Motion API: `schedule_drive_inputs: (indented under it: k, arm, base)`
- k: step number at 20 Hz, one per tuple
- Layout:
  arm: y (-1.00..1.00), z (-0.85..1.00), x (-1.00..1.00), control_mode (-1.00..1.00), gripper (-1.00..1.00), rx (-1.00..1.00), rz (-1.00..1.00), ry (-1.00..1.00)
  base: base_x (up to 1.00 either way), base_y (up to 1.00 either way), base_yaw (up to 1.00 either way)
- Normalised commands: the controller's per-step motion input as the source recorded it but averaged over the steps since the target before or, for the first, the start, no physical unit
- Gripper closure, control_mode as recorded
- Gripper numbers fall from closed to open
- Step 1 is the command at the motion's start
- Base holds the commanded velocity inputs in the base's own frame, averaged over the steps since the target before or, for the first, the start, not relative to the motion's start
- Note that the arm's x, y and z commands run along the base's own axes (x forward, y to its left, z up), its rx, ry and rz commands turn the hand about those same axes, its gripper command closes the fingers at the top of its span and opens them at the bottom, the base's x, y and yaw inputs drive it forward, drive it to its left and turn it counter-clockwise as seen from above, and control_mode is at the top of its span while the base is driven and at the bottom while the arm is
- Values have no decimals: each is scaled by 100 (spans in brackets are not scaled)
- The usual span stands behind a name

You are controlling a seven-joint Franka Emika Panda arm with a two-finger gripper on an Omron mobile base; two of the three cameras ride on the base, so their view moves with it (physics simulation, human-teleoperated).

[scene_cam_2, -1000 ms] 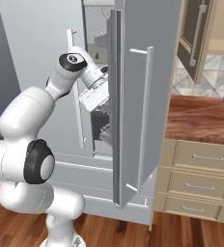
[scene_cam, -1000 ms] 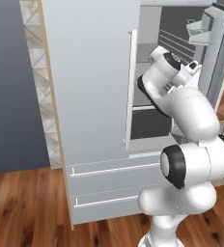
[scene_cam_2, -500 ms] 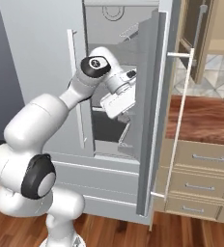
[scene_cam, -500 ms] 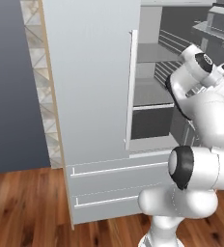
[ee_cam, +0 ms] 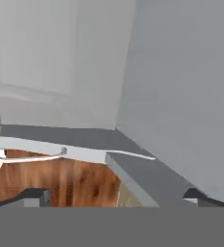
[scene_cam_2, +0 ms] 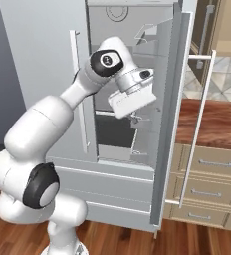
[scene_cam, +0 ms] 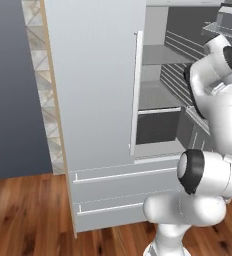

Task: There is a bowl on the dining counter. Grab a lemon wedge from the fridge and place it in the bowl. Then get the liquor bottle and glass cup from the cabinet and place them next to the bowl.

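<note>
claw [scene_cam_2: 133,118]: spread wide, holds nothing | change: fridge [scene_cam: 95,100] right door [scene_cam_2: 174,114] now swung wide beside claw | next: find lemon inside

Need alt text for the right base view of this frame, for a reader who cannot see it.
A white robot arm reaches up from the lower left into the fridge, whose right door stands open with its long white handle facing out. Its pincer hangs open in front of the grey shelves. Beige drawers under a wood-grain worktop stand to the right.
</note>
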Motion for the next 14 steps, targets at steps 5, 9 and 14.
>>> schedule_drive_inputs:
  k: [5, 9, 14]
  arm:
    - [99, -12, -69, -100, -100, 13, 1, -46]
    - [100, -10, -27, -100, -100, 0, 13, -44]
    - [100, -1, -2, -100, -100, 12, 18, -37]
  base:
    - [0, 0, 0]
    - [0, 0, 0]
    - [0, 0, 0]
